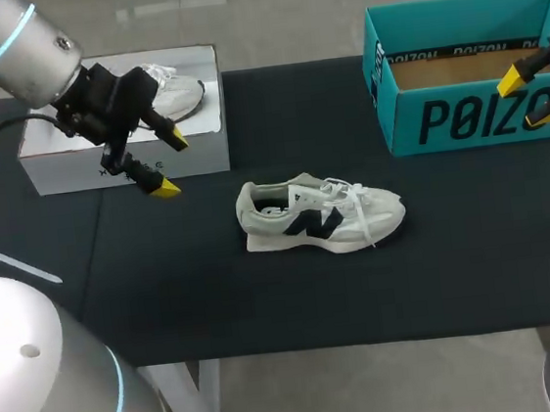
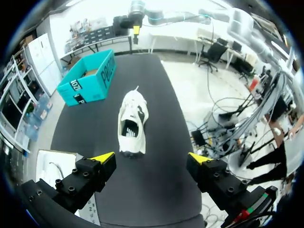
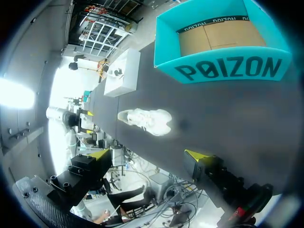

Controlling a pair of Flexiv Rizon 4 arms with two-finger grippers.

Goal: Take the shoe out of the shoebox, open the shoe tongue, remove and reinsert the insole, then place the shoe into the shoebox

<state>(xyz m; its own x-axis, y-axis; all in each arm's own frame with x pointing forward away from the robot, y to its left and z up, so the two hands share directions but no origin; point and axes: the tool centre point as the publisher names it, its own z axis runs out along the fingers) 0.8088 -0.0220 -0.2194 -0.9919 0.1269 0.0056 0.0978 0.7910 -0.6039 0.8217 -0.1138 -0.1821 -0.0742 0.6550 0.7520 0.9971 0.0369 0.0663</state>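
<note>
A white sneaker (image 1: 320,216) with a dark side logo lies on its sole in the middle of the black table, toe to the right. The empty teal shoebox (image 1: 470,97) stands open at the back right. My left gripper (image 1: 169,163) hovers open in front of the white box, left of the sneaker; from its wrist the sneaker (image 2: 132,122) lies ahead of the open fingers (image 2: 151,158), heel nearest. My right gripper (image 1: 529,99) hangs open at the teal box's right front. In the right wrist view the sneaker (image 3: 145,121) and teal box (image 3: 228,66) are ahead of the gripper (image 3: 148,154).
A white box (image 1: 126,148) holding a second white shoe (image 1: 172,91) stands at the back left, behind my left gripper. The black table cloth (image 1: 266,305) stretches bare in front of the sneaker.
</note>
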